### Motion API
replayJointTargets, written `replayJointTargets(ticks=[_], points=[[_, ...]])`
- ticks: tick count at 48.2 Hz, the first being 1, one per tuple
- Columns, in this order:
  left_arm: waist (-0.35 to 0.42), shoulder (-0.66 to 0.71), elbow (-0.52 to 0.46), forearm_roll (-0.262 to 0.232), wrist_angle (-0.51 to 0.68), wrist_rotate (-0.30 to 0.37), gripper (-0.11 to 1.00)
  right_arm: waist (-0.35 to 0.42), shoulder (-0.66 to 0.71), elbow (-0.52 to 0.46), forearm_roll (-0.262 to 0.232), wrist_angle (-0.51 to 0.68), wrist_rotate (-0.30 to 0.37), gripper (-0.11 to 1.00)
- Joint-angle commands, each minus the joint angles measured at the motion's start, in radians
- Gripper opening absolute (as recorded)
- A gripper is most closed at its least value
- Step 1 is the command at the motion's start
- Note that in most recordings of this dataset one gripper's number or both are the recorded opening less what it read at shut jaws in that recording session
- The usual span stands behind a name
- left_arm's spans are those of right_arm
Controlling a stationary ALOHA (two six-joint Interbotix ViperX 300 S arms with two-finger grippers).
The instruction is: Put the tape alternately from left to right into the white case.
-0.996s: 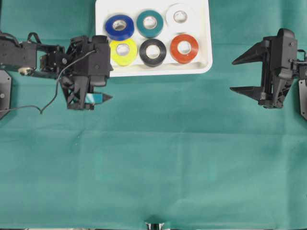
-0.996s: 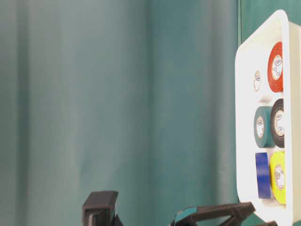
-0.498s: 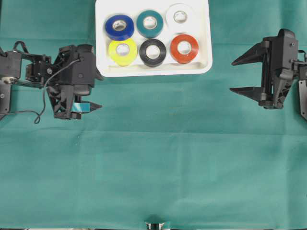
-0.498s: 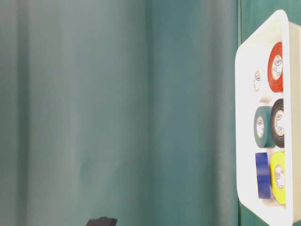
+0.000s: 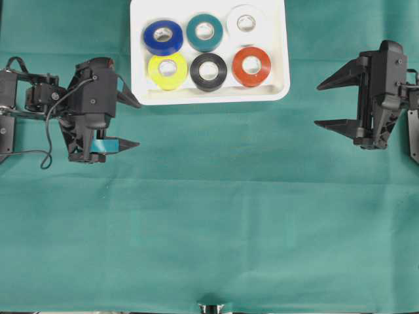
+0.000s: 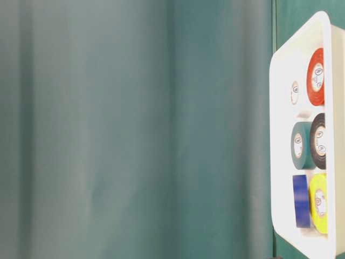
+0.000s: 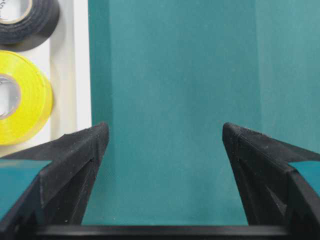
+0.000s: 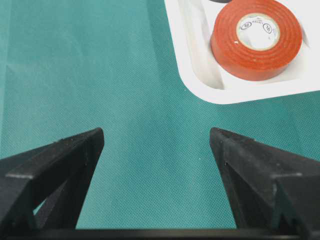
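The white case (image 5: 279,72) lies at the table's far edge and holds several rolls of tape. Blue (image 5: 175,38), teal (image 5: 217,33) and white (image 5: 259,23) sit in the far row. Yellow (image 5: 181,70), black (image 5: 221,70) and orange-red (image 5: 264,65) sit in the near row. My left gripper (image 5: 136,124) stands open over bare cloth just left of the case's near corner. Its wrist view catches the yellow roll (image 7: 30,100) and the case rim (image 7: 82,60). My right gripper (image 5: 318,103) hangs open to the right of the case, with nothing between its fingers (image 8: 156,134).
A green cloth (image 5: 209,216) covers the whole table. A loose black cable (image 5: 46,154) trails from the left arm. In the table-level view the case (image 6: 280,108) shows with its rolls against the green cloth (image 6: 135,129).
My left gripper has drawn back to the left, away from the case, and has left the table-level view. The right arm and the rolls have not moved.
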Motion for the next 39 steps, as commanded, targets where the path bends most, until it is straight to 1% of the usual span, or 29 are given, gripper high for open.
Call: replayJointTargets(ticks=[1,18,28,39], points=[[-0.006,-0.031,0.002,-0.002,-0.009,-0.002,0.95,0.002,-0.003,-0.009,0.002,-0.008,0.002,0.81],[-0.006,-0.183,0.101,-0.002,-0.023,-0.003,0.95,0.002,-0.041,0.006,0.002,-0.008,0.002,0.81],[-0.006,-0.305,0.176,-0.002,-0.055,-0.003,0.95,0.002,-0.107,0.037,0.003,-0.008,0.002,0.81],[-0.005,-0.454,0.250,-0.003,-0.060,-0.003,0.95,0.002,-0.187,0.074,0.002,-0.006,0.002,0.81]])
